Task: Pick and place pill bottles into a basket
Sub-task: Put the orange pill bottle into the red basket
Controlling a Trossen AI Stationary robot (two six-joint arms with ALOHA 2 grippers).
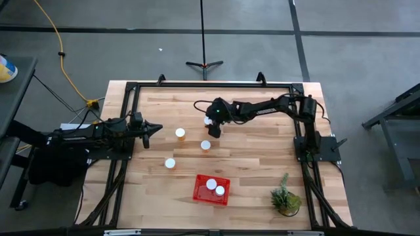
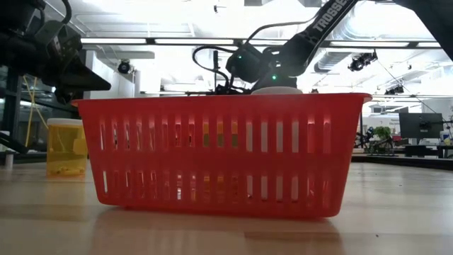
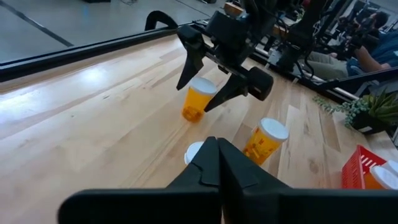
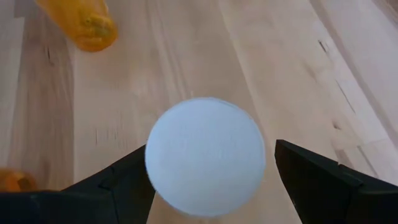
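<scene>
- Right gripper [image 1: 211, 124] hangs over a far bottle [image 4: 205, 155], fingers spread either side of its cap, not gripping
- Left gripper [image 1: 155, 129] shut, empty, at the left edge
- Two bottles in the red basket [image 1: 202, 191]

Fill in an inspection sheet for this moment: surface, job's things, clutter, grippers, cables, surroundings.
Surface: wooden table, bare between items.
Job's things: red basket holds two pill bottles; three more stand loose mid-table; a sixth bottle sits between the right gripper's fingers.
Clutter: potted plant at the table's near right corner.
Grippers: right gripper open, over that sixth bottle; left gripper shut, empty, at the table's left edge.
Cables: yellow cord on the floor.
Surroundings: stand beyond the table.
</scene>
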